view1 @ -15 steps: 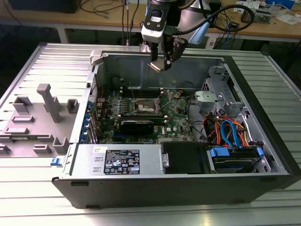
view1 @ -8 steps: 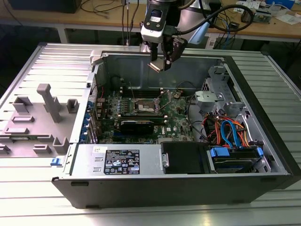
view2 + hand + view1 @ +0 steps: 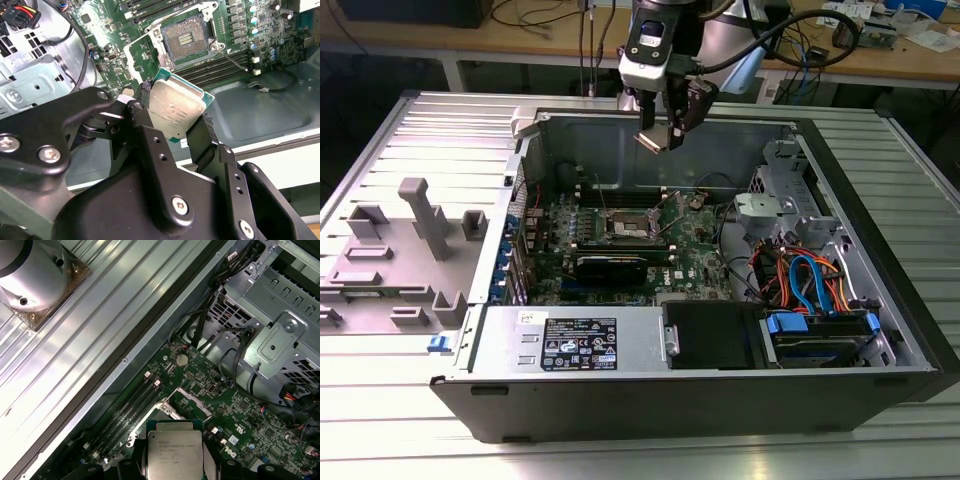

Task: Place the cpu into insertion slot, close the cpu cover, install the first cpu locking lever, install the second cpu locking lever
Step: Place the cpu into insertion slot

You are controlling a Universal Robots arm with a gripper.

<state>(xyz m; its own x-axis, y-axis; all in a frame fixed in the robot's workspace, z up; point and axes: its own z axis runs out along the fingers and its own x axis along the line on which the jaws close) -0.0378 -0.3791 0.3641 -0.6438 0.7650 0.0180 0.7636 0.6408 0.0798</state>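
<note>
Gripper [image 3: 663, 130] clamps cpu [image 3: 175, 110] by its edges, upper centre of exterior view, above bare insertion slot [image 3: 628, 228]; faint print on chip top.

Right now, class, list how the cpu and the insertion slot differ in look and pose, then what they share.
The cpu hangs tilted in the gripper above the case; the insertion slot lies flat on the green board. The cpu has a dull silver top; the insertion slot is dark with a silver rim. Both are square.
</note>
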